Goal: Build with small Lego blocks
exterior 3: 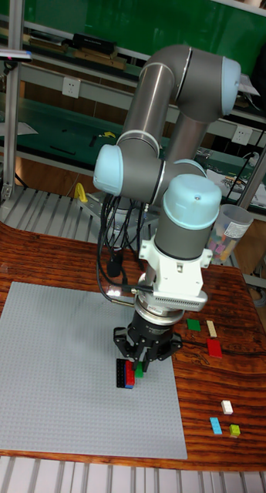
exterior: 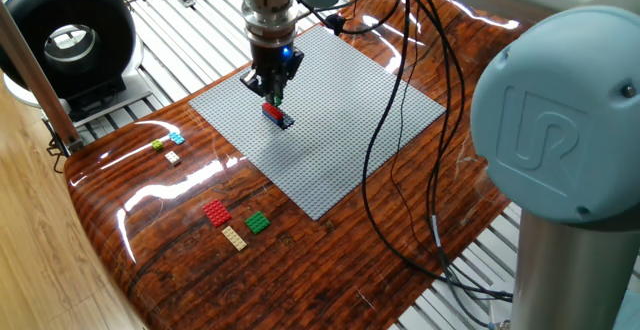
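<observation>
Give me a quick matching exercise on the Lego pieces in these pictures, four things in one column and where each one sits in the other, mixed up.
Things:
1. red block
2. tan block
3. light blue block
4. stacked blocks

Places:
A. on the grey baseplate, under the gripper
B. on the wood, beside the green block, nearest the table's front edge
C. on the wood, by the yellow-green block
D. on the wood, just left of the green block

Pairs: 1-D, 2-B, 3-C, 4-A
</observation>
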Robot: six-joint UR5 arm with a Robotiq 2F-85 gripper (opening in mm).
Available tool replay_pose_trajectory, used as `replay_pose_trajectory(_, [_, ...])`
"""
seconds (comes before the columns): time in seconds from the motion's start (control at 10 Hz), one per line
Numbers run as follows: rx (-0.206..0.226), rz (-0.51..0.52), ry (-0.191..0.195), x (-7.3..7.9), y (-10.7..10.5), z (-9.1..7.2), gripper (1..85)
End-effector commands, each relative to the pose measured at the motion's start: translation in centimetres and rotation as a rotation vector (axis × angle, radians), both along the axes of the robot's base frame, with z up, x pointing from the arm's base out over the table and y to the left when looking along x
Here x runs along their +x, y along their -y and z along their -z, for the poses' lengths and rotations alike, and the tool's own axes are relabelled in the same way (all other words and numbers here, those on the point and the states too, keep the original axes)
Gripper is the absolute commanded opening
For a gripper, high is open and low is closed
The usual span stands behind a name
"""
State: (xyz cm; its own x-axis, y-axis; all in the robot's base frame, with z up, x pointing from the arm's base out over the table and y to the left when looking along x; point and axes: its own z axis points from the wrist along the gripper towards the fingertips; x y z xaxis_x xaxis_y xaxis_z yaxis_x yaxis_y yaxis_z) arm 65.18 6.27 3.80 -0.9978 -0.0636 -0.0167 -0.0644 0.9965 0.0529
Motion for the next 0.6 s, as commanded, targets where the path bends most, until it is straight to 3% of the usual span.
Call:
replay_pose_trajectory(0.0, [-0.019,-0.025,-0.018,-0.24,1.20,-0.53,1.3])
replay_pose_trajectory(0.5, [-0.002,0.001,-0.024,-0.36,0.76,-0.55,1.3])
